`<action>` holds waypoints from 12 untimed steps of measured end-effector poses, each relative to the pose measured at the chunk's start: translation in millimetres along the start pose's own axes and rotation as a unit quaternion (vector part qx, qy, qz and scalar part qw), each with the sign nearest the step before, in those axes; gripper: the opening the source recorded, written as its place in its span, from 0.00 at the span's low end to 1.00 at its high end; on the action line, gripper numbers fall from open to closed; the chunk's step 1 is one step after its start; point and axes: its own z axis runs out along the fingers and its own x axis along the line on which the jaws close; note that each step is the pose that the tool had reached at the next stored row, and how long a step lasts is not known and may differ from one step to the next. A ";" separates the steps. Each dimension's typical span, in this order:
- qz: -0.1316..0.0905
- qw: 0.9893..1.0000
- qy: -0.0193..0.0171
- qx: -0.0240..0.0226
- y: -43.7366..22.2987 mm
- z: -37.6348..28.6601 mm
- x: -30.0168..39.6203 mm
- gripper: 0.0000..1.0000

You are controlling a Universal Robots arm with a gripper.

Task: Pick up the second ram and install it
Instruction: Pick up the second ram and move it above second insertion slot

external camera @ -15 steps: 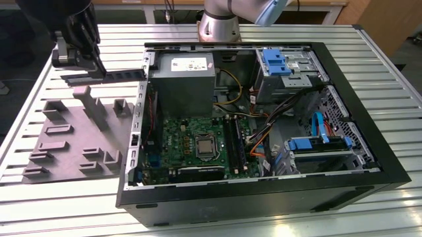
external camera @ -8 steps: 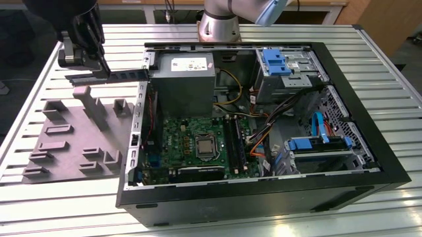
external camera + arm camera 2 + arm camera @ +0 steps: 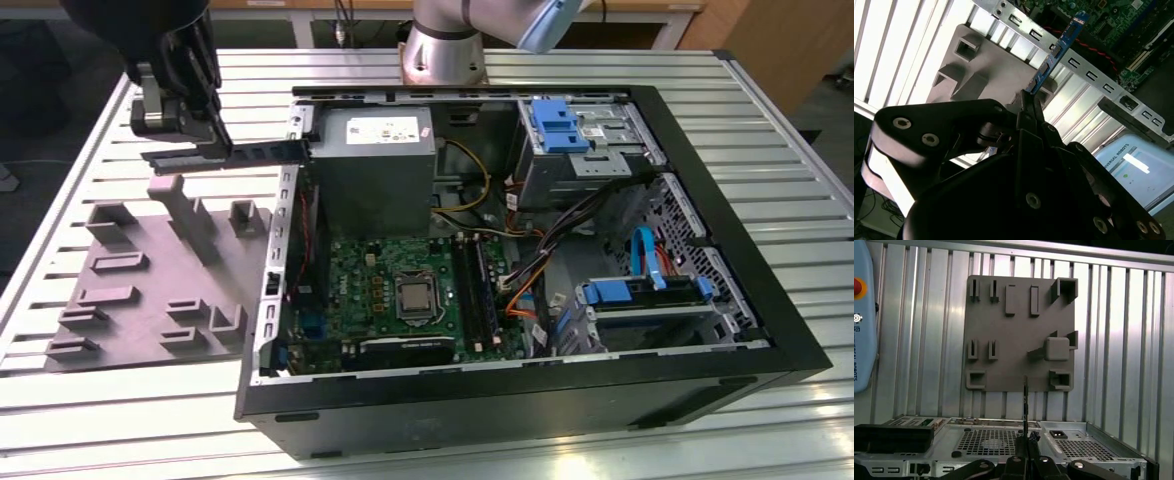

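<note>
Now, upper left in the exterior view, the jaws of the gripper (image 3: 211, 152) pinch the second ram (image 3: 271, 149), best carried level over the case wall (image 3: 284, 215).

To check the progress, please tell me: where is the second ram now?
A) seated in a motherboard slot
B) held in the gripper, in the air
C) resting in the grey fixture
B: the gripper is shut on the second ram, holding it above the grey fixture.
</note>
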 end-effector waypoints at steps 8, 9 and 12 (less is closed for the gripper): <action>0.000 1.000 0.000 0.000 -8.0 -0.1 0.3 0.12; 0.000 1.000 0.000 0.000 -8.9 -0.2 0.4 0.12; 0.000 1.000 0.000 0.000 -12.3 -0.2 0.5 0.12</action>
